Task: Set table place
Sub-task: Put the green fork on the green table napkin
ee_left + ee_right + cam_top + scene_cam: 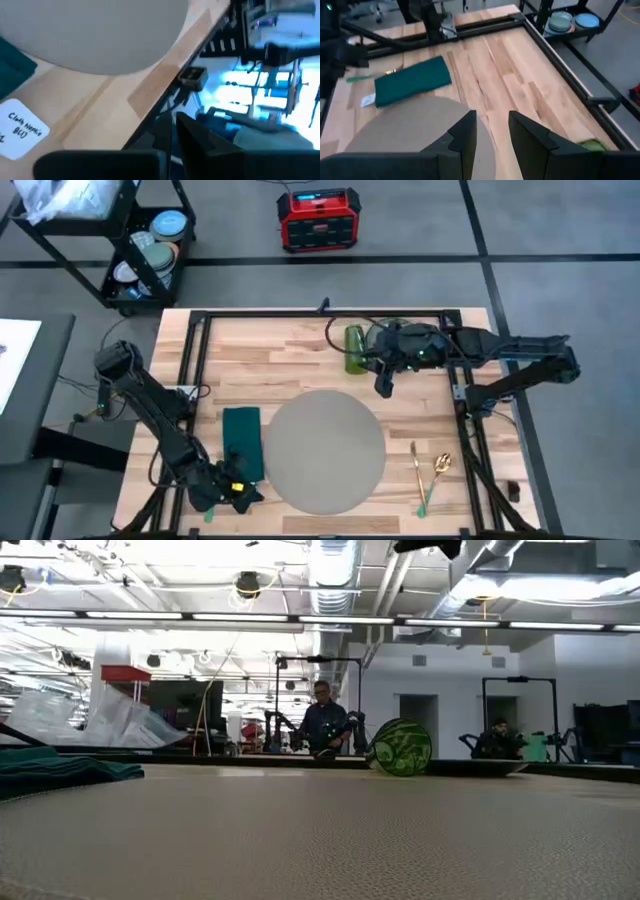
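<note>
At about eight o'clock on the table [300, 350] we see the left gripper [238, 490], whose finger state we cannot tell, beside the green napkin [243, 442]. The grey placemat [325, 450] lies at six o'clock. At one o'clock, the right gripper [490, 131] hovers, fingers apart, near a green plate [355, 348].

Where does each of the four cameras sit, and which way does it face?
High view: overhead, straight down on the light wooden butcher-block table; both dark arms show.
Low view: at table-top height, across the round grey placemat into the room; no arm shows clearly.
Left wrist view: at the table's near edge, past the left hand, over the placemat's rim.
Right wrist view: past the open right hand, across the table toward the dark green rectangular napkin.
Shared: the placemat shows in all four views.
</note>
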Robot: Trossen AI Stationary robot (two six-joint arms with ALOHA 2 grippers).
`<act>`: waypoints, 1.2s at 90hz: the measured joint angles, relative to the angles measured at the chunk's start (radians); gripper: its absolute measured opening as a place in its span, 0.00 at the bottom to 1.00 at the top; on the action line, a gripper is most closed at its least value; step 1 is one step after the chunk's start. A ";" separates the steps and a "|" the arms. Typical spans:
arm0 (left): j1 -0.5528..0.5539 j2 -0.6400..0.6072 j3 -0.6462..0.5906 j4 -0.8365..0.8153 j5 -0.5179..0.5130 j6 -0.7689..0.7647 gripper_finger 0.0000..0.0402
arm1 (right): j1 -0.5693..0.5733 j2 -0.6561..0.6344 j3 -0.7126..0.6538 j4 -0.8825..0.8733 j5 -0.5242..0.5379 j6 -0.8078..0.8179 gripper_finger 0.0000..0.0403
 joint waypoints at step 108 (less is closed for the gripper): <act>-0.112 -0.013 0.002 -0.649 0.418 -0.367 0.43 | 0.031 0.000 -0.008 -0.045 -0.005 0.097 0.26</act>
